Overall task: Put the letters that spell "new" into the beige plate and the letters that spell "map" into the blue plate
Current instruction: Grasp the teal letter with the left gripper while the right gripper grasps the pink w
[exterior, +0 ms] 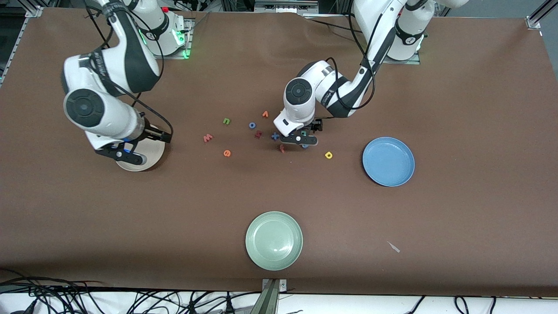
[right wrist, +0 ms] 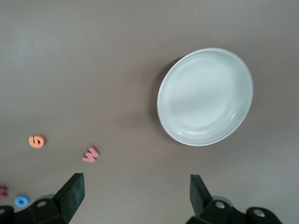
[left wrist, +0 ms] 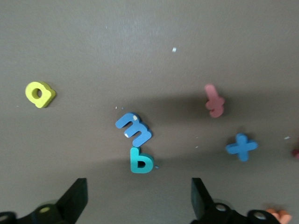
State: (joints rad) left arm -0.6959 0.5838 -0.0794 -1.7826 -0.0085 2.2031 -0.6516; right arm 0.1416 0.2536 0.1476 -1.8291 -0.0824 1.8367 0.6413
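Under the left gripper (left wrist: 135, 198), whose fingers stand apart and hold nothing, the m (left wrist: 134, 129) and p (left wrist: 141, 160) lie touching near the table's middle, p nearer its fingertips, while the right gripper (exterior: 126, 152) is moving, open, near the beige plate (exterior: 150, 159)

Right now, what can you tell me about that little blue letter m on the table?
The blue m is a tiny, thick letter that looks like soft foam, with a pale speck on one leg. It lies flat on the brown table, among the scattered letters near the middle. The teal p lies right against it, apparently touching. The yellow a sits apart, toward the blue plate. The left hand hangs open above the m; nothing grips it.
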